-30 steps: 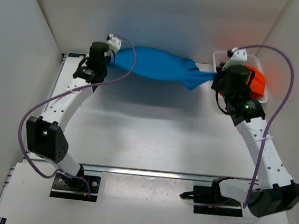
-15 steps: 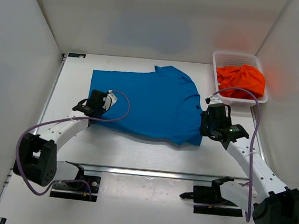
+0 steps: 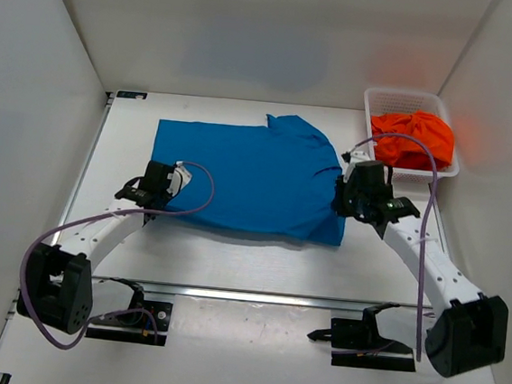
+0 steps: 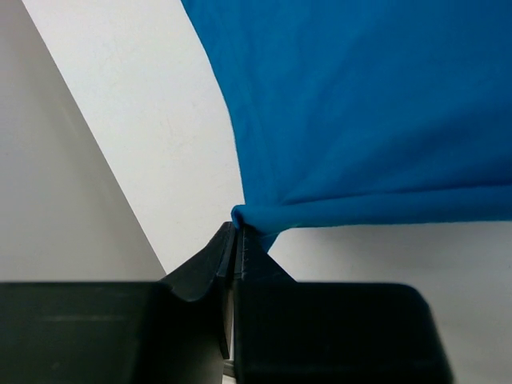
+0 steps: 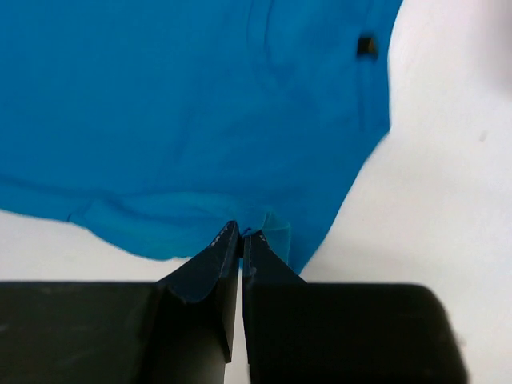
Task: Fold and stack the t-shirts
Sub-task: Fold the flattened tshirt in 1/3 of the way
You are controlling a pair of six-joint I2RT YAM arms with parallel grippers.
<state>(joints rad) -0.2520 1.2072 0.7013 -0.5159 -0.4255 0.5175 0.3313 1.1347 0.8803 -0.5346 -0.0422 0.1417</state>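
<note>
Blue t-shirt [image 3: 248, 178] spread flat — left gripper [image 4: 238, 232] pinching 1 corner, right gripper [image 5: 241, 231] pinching its edge

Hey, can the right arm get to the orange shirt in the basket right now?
Probably yes: the orange shirt lies uncovered just beyond the right gripper, though that gripper is shut on the blue shirt.

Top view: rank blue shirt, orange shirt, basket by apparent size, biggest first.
1. blue shirt, spread flat, by far the largest
2. basket
3. orange shirt, bunched inside the basket and filling most of it, so only slightly smaller
</note>
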